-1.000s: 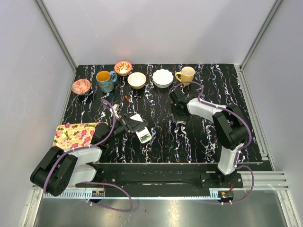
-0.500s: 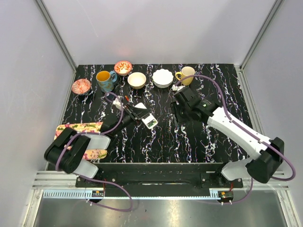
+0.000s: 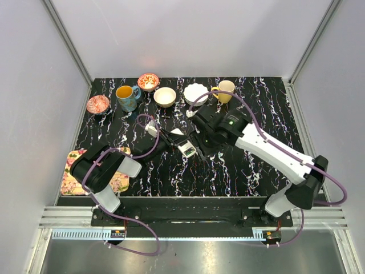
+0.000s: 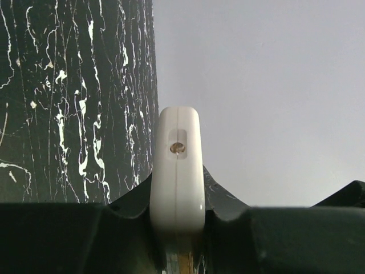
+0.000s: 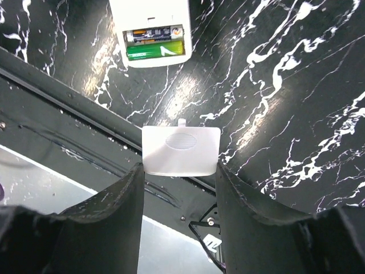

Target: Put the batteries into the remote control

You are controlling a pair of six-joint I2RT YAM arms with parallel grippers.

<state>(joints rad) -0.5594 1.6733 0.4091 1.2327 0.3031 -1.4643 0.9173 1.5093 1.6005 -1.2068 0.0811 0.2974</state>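
Black, white-veined tabletop [image 3: 239,171] between pale grey walls [image 3: 188,34], aluminium rails [image 3: 67,40] at corners.

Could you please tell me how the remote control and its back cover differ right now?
The remote control is a thick body clamped in the left gripper; the back cover is a thin panel held by the right gripper. The remote control shows an open compartment with batteries inside; the back cover shows only a ribbed oval and a small tab. Both are white plastic.
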